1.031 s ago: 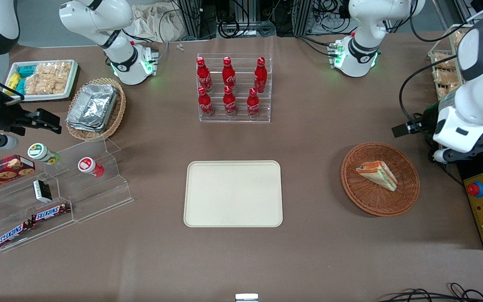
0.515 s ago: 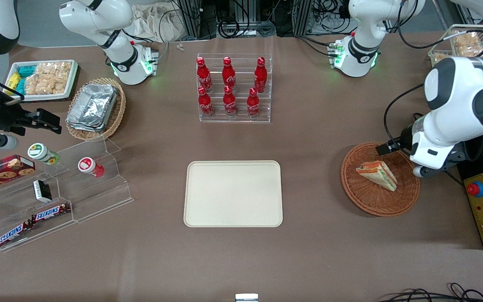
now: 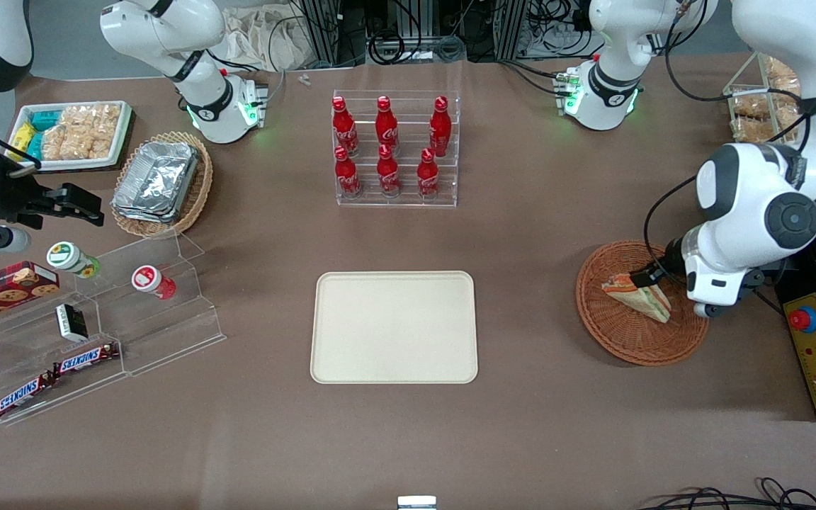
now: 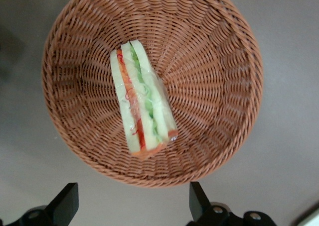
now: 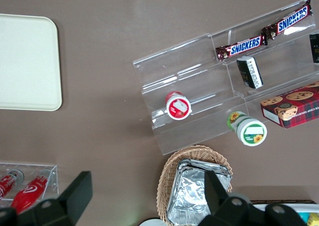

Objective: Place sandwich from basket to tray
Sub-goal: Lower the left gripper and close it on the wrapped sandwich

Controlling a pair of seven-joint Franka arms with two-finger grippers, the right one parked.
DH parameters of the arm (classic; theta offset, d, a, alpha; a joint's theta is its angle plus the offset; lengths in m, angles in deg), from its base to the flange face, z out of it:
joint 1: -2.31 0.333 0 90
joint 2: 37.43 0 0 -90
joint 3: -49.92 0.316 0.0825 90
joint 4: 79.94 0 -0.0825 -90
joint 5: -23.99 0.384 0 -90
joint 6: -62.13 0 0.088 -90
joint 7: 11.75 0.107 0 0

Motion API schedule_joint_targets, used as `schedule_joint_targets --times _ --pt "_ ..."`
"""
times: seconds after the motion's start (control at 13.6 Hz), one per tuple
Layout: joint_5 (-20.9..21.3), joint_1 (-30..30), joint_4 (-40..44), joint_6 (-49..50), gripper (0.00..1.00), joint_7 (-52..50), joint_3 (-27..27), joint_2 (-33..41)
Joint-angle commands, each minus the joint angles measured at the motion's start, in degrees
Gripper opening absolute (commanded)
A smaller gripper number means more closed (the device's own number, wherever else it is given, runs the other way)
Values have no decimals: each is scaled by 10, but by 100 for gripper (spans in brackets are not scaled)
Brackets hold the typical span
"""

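So the gripper (image 4: 132, 213) is hanging above the basket (image 3: 610, 333) with its 2 fingers (image 4: 65, 203) spread wide apart, nothing between them. The sandwich (image 3: 638, 296) is lying in the basket, a bit off centre, wrapped in clear film, with its layered edge facing up at the wrist camera. The tray (image 3: 394, 327) is sitting bare, well apart from the basket, toward the middle of the table.

My take: this is the lining-up step before the grab. The sandwich (image 4: 142, 104) is running long and narrow, so I'm thinking the fingers should be closing across the short width, 1 on each bread face, not along the length. Right now the gripper isn't centred over it, so it probably needs shifting over the wedge's middle before dropping. The wrap is looking slippery and the bread soft, so a gentle squeeze near the thick part, and watching the fingertips aren't snagging the wicker (image 4: 214, 76) on the way down
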Motion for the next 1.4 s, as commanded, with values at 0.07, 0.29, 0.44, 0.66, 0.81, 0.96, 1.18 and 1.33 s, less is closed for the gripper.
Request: schedule_joint_targets --times 0.07,0.29,0.44,0.66,0.81,0.96,1.18,1.33 --pt "8 2 0 -43 100 -62 -2 -36" --pt "14 2 0 -64 100 -91 -2 -61" --pt "16 6 0 -80 100 -116 9 -74" --pt "16 6 0 -84 100 -128 18 -91" --pt "20 6 1 -89 100 -128 25 -98" --pt "21 5 2 -105 100 -143 25 -108" --pt "22 5 2 -129 100 -155 25 -120" --pt "22 4 4 -135 99 -161 25 -126"
